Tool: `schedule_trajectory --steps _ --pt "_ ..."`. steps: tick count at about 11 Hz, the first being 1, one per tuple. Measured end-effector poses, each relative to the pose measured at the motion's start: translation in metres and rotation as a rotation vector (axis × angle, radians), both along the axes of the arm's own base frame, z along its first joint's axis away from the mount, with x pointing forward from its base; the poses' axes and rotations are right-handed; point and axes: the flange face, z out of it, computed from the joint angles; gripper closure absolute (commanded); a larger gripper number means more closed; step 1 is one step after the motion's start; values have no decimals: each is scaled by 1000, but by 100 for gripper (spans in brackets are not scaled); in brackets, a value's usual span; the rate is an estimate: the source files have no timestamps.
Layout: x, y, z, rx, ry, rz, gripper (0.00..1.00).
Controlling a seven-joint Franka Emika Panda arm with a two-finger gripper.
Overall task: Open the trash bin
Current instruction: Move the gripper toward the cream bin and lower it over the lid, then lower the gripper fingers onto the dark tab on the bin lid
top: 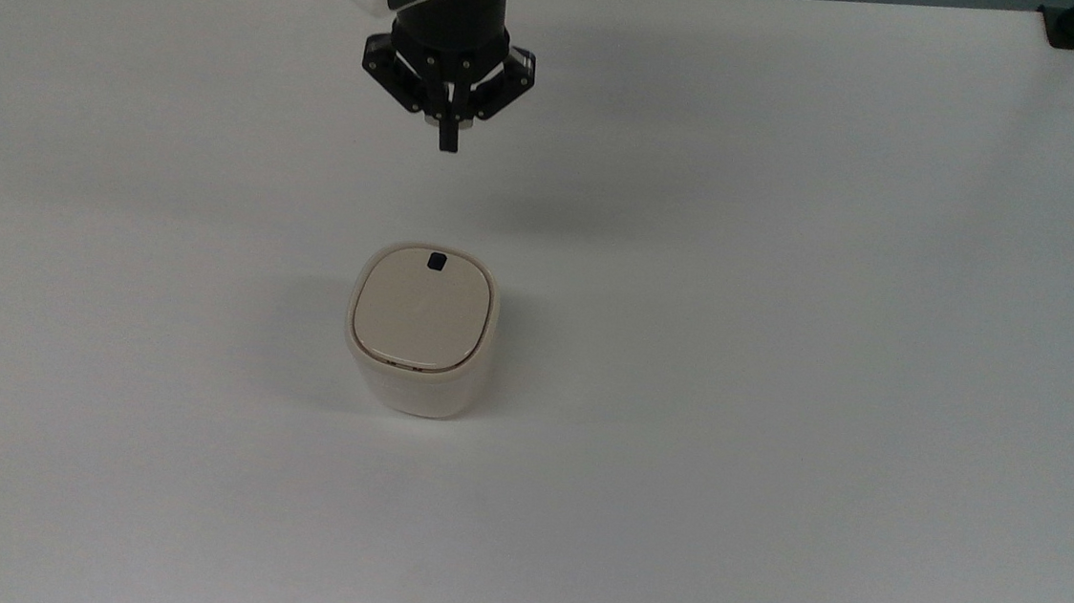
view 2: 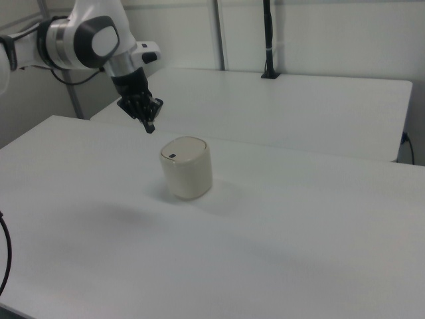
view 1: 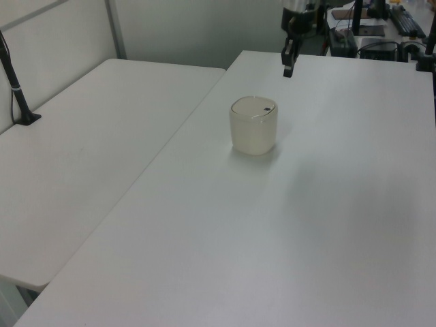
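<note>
White table (top: 789, 264) stretching across the scene, carrying only the bin (top: 422, 331) near its middle, sitting upright with lid (top: 421, 310) lying flat and shut, black button (top: 437, 260) sitting at the lid's edge nearest the arm. Hanging in the air above the table, well apart from the bin, end effector (top: 448, 139) pointing down with fingers pressed together, gripping nothing. Appearing in the left view (view 1: 288, 68) beyond the bin, and in the right view (view 2: 150, 127) up and toward the right view's left of it.
</note>
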Motion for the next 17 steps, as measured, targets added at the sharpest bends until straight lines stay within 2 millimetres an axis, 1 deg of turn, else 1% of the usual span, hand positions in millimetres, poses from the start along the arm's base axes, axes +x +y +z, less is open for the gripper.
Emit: schedule_trajectory --steps 3,5,6,10,14,17 --pt "21 3 -29 6 -42 -23 100" --pt "32 4 -47 8 -57 -35 100" --pt "37 5 -57 5 -58 -43 100" --pt "48 5 -86 -20 -59 -74 100" --pt "52 2 -106 -37 -33 -76 100" --pt "53 2 -107 -39 -31 -75 100"
